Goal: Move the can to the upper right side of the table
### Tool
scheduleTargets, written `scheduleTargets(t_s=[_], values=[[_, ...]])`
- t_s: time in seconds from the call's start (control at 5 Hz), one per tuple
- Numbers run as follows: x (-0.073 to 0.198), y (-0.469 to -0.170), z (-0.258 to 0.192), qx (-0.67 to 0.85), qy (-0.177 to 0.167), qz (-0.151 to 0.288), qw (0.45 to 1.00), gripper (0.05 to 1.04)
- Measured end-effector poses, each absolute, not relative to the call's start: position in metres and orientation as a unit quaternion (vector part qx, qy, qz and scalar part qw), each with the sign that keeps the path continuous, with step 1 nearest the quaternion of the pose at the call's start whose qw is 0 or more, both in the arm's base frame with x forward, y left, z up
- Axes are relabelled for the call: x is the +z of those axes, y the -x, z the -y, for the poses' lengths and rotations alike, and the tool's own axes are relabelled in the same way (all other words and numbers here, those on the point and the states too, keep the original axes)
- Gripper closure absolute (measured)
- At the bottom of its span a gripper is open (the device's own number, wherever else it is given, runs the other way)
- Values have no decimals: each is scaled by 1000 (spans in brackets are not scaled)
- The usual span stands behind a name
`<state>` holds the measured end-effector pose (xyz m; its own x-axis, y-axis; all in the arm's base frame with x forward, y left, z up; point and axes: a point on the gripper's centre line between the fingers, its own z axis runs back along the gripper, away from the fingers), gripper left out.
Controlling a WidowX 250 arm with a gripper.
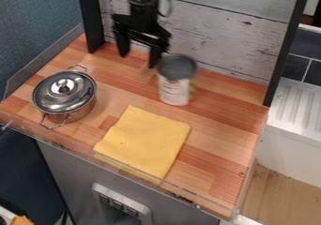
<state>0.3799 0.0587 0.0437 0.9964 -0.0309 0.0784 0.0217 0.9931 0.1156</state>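
Observation:
The black gripper [138,55] hangs over the back of the wooden table, left of the can, with its two fingers spread apart and nothing between them. Its right finger is close to the can's upper left side; whether they touch I cannot tell. The can [175,86] stands upright behind the yellow cloth, with a dark grey top and a pale label with some green on its right side.
A lidded metal pot [64,93] stands at the left of the table [219,121]. A yellow cloth [144,140] lies flat near the front middle. Dark posts and a whitish plank wall border the back, and a clear rail runs along the front edge.

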Motion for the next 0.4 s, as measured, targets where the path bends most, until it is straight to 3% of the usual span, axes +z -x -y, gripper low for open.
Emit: scheduleTargets(t_s=[0.4], values=[[38, -381, 11, -76, -50, 45, 995, 82]])
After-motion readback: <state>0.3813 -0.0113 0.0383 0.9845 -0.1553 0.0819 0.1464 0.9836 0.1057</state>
